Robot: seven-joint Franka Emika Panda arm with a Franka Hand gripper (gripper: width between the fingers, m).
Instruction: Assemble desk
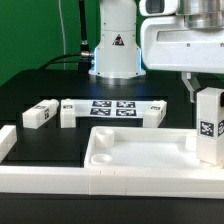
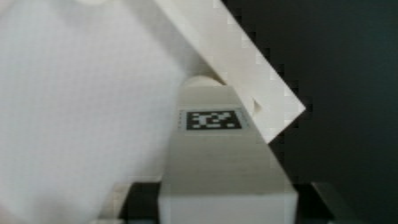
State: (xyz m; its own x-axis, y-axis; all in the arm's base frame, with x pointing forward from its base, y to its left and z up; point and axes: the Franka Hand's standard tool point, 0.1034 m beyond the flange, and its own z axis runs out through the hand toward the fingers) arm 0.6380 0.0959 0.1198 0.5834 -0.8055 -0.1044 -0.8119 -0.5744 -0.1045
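Presently the fingers (image 2: 139, 205) pinch a leg (image 1: 208, 122) upright by the tabletop (image 1: 140, 152), toward the desk's front edge, exterior view's right; misaligned, it could jam, or twist askew.

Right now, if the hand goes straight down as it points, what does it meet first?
Probably the tabletop, at its corner: the leg held in the hand would reach it first. Depth is unclear.

The marker board (image 1: 112, 108) lies flat on the black surface (image 1: 50, 142), toward the far side. A white border rail (image 1: 40, 182) runs along the near edge.
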